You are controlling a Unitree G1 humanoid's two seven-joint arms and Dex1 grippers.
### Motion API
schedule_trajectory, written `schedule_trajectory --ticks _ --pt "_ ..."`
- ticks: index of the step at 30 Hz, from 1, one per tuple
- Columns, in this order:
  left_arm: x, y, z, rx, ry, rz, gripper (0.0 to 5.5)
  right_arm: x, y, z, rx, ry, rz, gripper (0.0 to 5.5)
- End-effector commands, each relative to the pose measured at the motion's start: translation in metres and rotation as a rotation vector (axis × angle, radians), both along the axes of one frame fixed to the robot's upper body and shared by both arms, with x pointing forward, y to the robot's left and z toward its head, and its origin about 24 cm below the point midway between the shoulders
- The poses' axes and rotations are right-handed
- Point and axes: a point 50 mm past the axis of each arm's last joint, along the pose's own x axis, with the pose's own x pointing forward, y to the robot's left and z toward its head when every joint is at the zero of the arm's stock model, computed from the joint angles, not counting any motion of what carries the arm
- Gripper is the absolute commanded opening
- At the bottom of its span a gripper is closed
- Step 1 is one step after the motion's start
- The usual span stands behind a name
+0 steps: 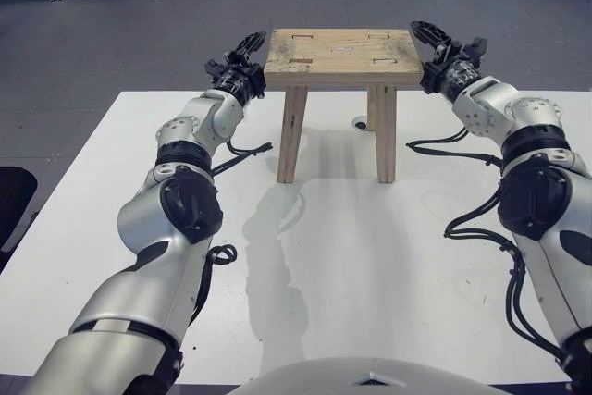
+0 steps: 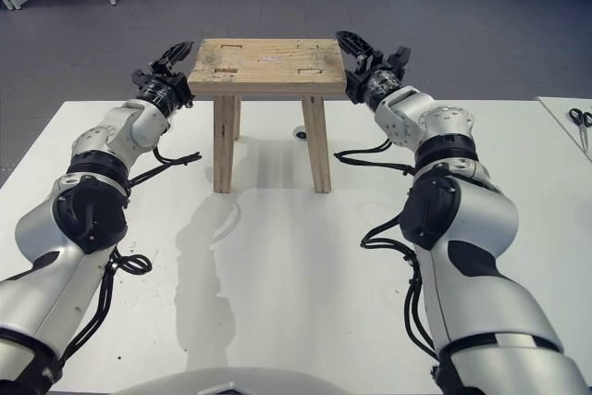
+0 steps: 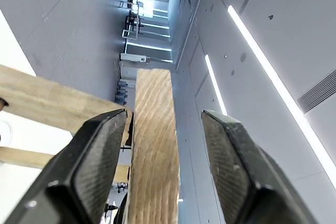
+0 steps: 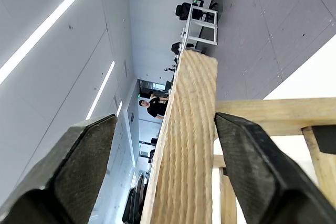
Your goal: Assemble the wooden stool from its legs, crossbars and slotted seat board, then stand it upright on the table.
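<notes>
Stool (image 1: 339, 57), upper centre, stands upright; left gripper (image 1: 254, 57) and right gripper (image 1: 427, 55), both spread wide, bracket its seat. Retract each straight outward.

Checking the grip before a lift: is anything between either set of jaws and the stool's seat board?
Nothing visible: the left jaws and right jaws stand open at opposite ends of the seat board, its edge lying between each pair. The stool stands upright.

No clue what that little round thing (image 1: 359, 122) is, it's half tucked behind a front leg (image 1: 385, 136) of the stool (image 1: 340, 55). The back legs (image 2: 237, 117) are mostly hidden too.
</notes>
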Motion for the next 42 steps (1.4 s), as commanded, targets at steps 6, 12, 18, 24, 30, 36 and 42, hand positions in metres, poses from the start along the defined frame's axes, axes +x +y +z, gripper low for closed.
schedule_trajectory --ticks 6,12,18,24,30,36,42 --pt "0.008 0.006 0.008 0.385 -0.122 0.16 3.61 0.005 -0.025 0.003 -0.225 0.011 -0.214 4.84" --pt "0.0 0.019 0.009 0.73 -0.325 0.424 3.61 0.001 -0.028 -0.014 -0.603 -0.089 -0.303 4.84" --pt "-0.06 0.023 -0.027 1.256 -0.435 0.657 3.61 -0.052 -0.025 -0.046 -1.228 -0.353 -0.566 4.84" --pt "-0.115 -0.006 -0.059 1.568 -0.534 0.586 3.61 -0.119 -0.007 -0.087 -1.438 -0.387 -0.634 4.84" --pt "-0.131 -0.021 -0.07 1.578 -0.507 0.541 3.61 -0.135 0.007 -0.099 -1.429 -0.349 -0.605 4.84" --pt "-0.134 -0.023 -0.072 1.638 -0.537 0.53 3.61 -0.132 0.008 -0.097 -1.433 -0.361 -0.588 4.84" --pt "-0.14 -0.028 -0.076 1.735 -0.565 0.535 3.27 -0.136 0.015 -0.101 -1.423 -0.364 -0.553 4.63"
